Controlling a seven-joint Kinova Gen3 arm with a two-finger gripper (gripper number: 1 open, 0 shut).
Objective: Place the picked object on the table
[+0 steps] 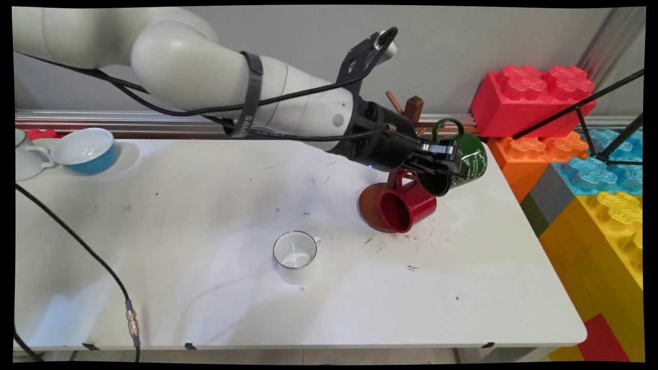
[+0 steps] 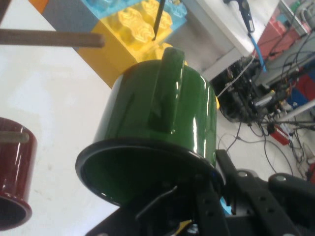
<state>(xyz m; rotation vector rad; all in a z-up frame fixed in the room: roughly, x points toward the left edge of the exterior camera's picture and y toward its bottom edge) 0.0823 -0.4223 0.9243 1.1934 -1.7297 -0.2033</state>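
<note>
Far to the gripper's left, at the table's [image 1: 205, 288] back corner, a white cup [image 1: 23, 156] and a blue bowl [image 1: 85, 150] sit side by side, well apart from the hand. A black cable [image 1: 92, 257] runs down over the table's left part to the near edge. Nearer, below and left of the gripper, a white mug [image 1: 295, 255] stands upright on the table, open end up, handle to its right, apart from everything else.

Gripper [image 1: 446, 160] is up at the wooden mug stand [image 1: 411, 110], clamped on the rim of a green mug [image 1: 460, 159]. One finger sits inside the mouth, the other on the outer wall. Green mug is tilted, mouth facing down toward the near side, handle [image 2: 165, 88] on top; it is off the table.

Just below the gripper a red mug [image 1: 406, 205] hangs from a peg over the stand's round brown base [image 1: 371, 205], mouth toward the near side, its handle up against the post. In the hand view a wooden peg [image 2: 51, 38] pokes in at upper left, clear of the green mug.

Right of the gripper, past the table edge: big toy bricks, red [image 1: 529, 95], orange [image 1: 540, 154], light blue [image 1: 606, 164], yellow [image 1: 611, 231]. A black tripod [image 1: 586, 118] stands in front of them.
</note>
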